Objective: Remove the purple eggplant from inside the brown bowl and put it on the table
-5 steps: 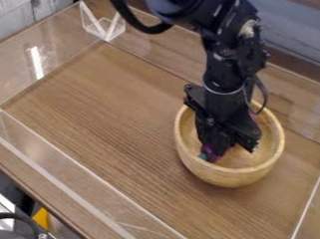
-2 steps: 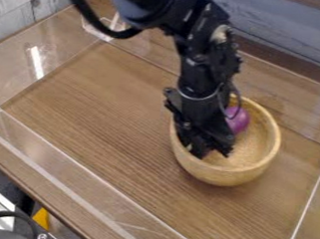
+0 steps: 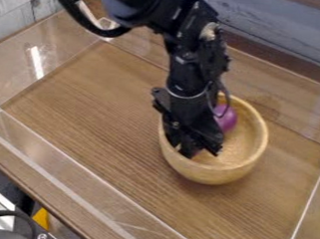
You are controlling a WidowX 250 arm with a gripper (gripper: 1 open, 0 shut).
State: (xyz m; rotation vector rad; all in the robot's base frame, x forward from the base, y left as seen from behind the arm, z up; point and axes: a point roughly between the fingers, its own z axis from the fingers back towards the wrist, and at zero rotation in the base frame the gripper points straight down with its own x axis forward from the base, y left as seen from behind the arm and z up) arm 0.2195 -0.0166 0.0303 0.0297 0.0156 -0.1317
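The brown bowl (image 3: 241, 160) sits on the table (image 3: 83, 118) at the right. The purple eggplant (image 3: 227, 118) lies inside it against the far wall, partly hidden behind the arm. My gripper (image 3: 194, 143) points straight down at the bowl's near-left side. Its dark fingers (image 3: 186, 139) stand narrowly apart and seem to be inside the bowl. The eggplant is to the right of the fingers and not between them.
Clear acrylic walls (image 3: 46, 47) edge the tabletop on the left, back and front. A bare stretch of wood lies left of the bowl. The right wall (image 3: 306, 213) stands close beside the bowl.
The gripper has moved left, and the bowl has slid left with it. The eggplant, low by the fingertips a second ago, now shows behind and right of the gripper.
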